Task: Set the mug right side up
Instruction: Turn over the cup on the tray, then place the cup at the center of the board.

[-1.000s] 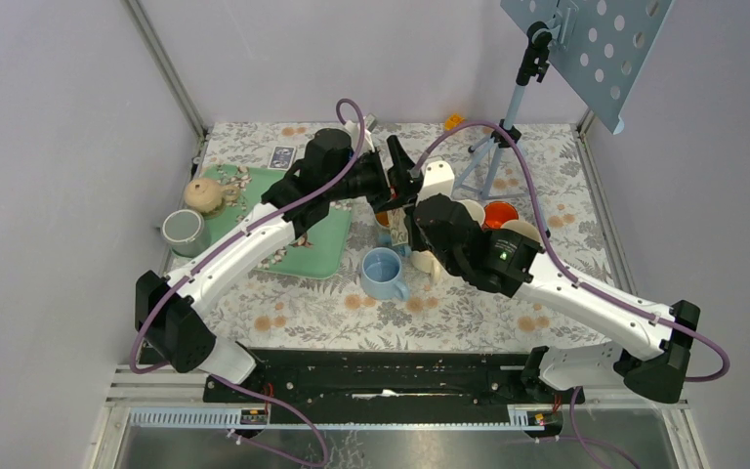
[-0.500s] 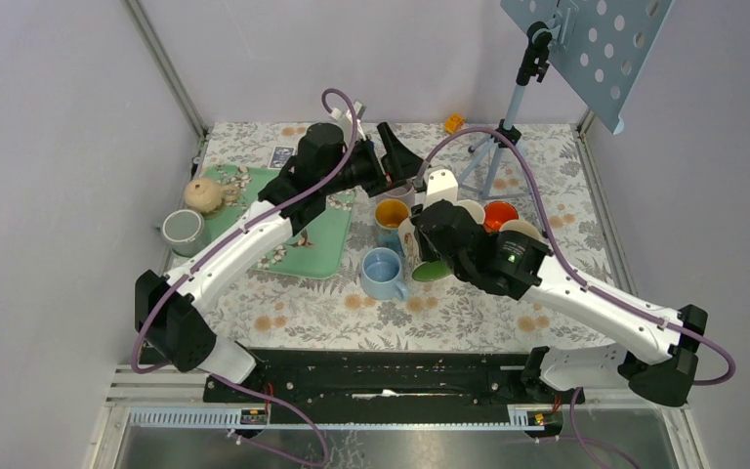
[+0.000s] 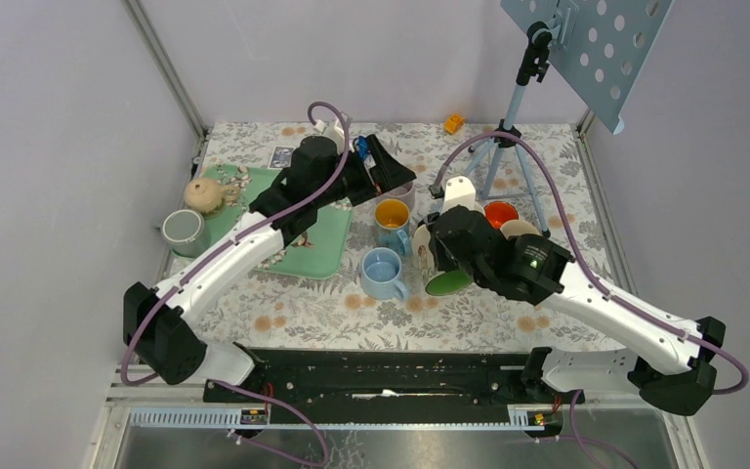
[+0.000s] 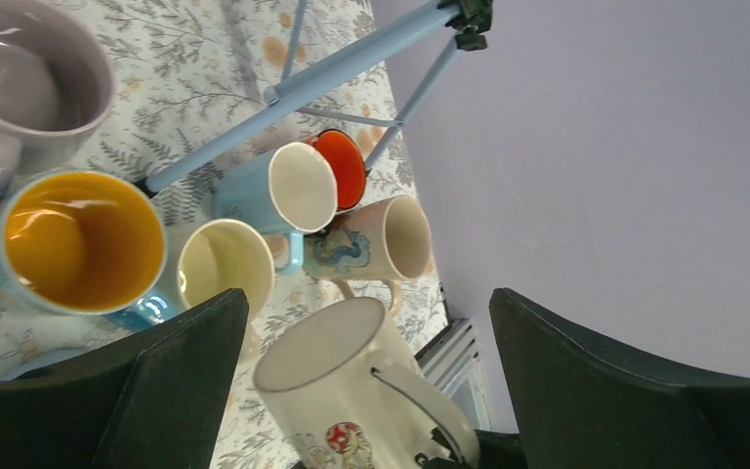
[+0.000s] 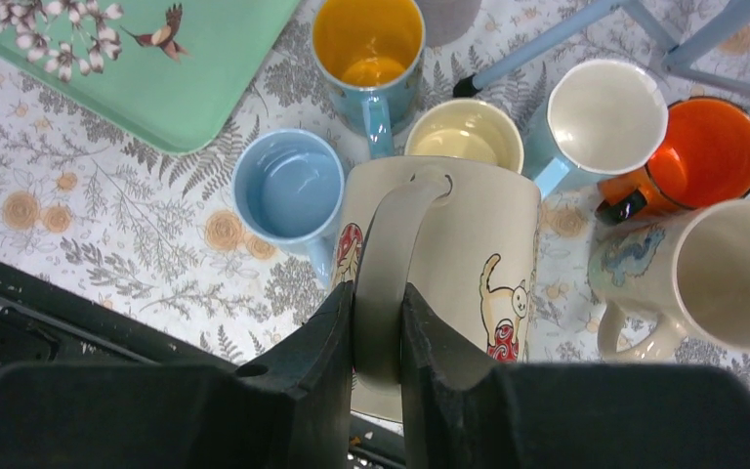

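Right gripper [image 5: 378, 318] has swung the mug [image 5: 469, 244] nearer.

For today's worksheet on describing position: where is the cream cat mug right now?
In the top view, right of centre: the cream cat mug is held by its handle in the right gripper, just right of the pale blue mug.

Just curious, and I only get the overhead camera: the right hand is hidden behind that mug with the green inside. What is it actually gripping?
Observer: Its wrist camera shows the right hand pinching the mug by its handle.
Visitor: Is the mug plain outside?
Observer: No, a cartoon cat is painted on its cream side.
Visitor: And the left hand?
Observer: The left hand is open, with nothing gripped between its fingers.
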Available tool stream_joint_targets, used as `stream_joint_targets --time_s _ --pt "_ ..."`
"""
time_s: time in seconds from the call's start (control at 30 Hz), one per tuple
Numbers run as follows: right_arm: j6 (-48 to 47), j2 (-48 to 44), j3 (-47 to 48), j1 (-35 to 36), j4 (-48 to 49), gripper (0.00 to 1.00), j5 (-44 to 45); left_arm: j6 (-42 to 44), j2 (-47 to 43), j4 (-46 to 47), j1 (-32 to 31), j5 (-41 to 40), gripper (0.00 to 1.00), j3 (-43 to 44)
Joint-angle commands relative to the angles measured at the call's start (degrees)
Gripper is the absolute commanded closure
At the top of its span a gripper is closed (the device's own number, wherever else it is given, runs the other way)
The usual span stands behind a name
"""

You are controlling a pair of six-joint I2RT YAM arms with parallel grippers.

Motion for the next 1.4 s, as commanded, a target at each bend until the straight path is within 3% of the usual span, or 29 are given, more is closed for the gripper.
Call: stream_joint_targets --time_s 0.0,0.47,0.8,1.37 --pt "2.87 -3.8 2.13 -0.38 -1.09 1.0 -0.76 2.87 -5.37 1.97 0.39 -2.88 0.01 -3.24" --pt "8.03 -4.45 -1.07 -0.75 -13.07 1.0 -11.73 5.54 -17.09 7.85 -1.72 -3.47 0.01 -19.45" --pt "9.68 -4.78 -8.51 -3.13 -14.62 1.0 -17.1 5.62 -18.85 9.07 -2.17 -2.76 0.01 -23.16" --pt "2.68 0.65 -13.98 -18.23 -10.68 1.0 -28.5 6.67 -17.96 10.19 -2.15 -1.52 0.01 -24.1"
